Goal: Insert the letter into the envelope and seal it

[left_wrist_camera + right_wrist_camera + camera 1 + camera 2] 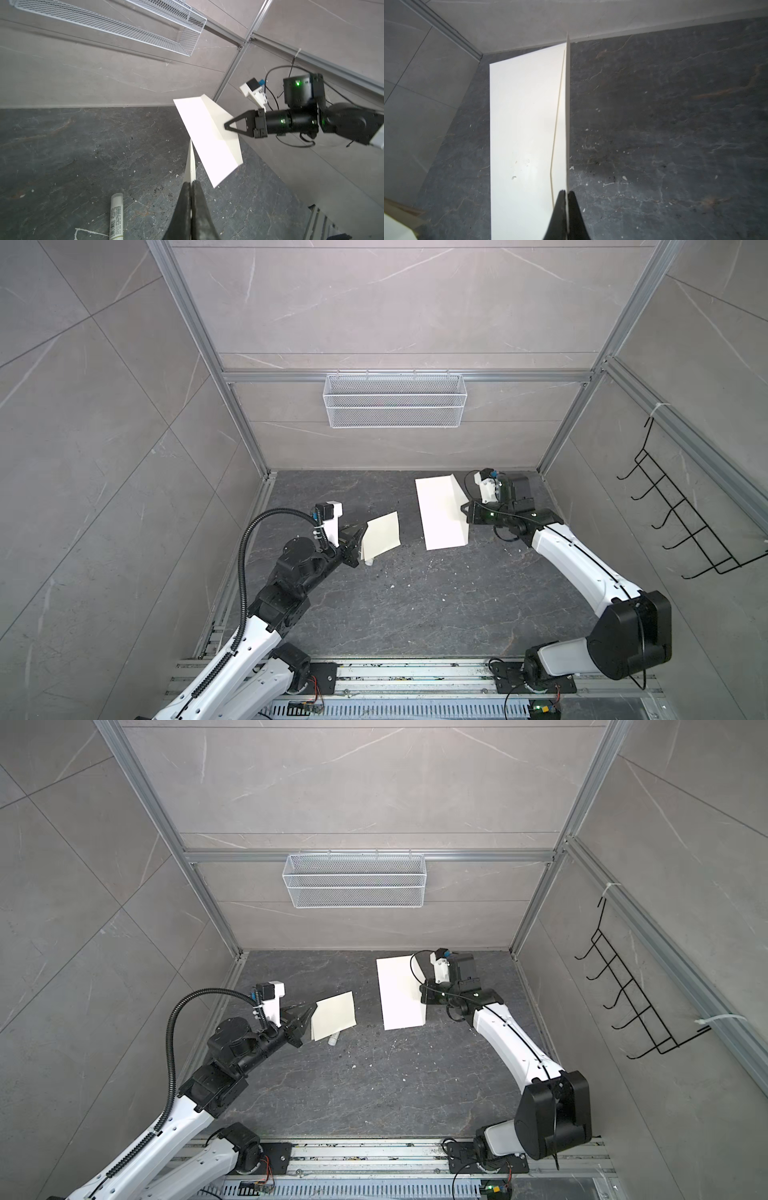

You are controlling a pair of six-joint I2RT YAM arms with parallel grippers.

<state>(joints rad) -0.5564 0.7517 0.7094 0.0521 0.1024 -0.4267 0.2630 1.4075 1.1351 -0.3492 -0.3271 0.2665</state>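
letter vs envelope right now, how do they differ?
Shape: the letter is short, near square; the envelope is long and narrow. Pose: the letter hangs tilted above the table in the left gripper; the envelope too is held tilted above the table, its flap gripped by the right gripper. Shared: pale paper, each pinched at one edge.

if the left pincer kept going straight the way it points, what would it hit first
Most likely the envelope, held by the right pincer. The letter clamped in the left pincer would touch it first. Depth is uncertain.
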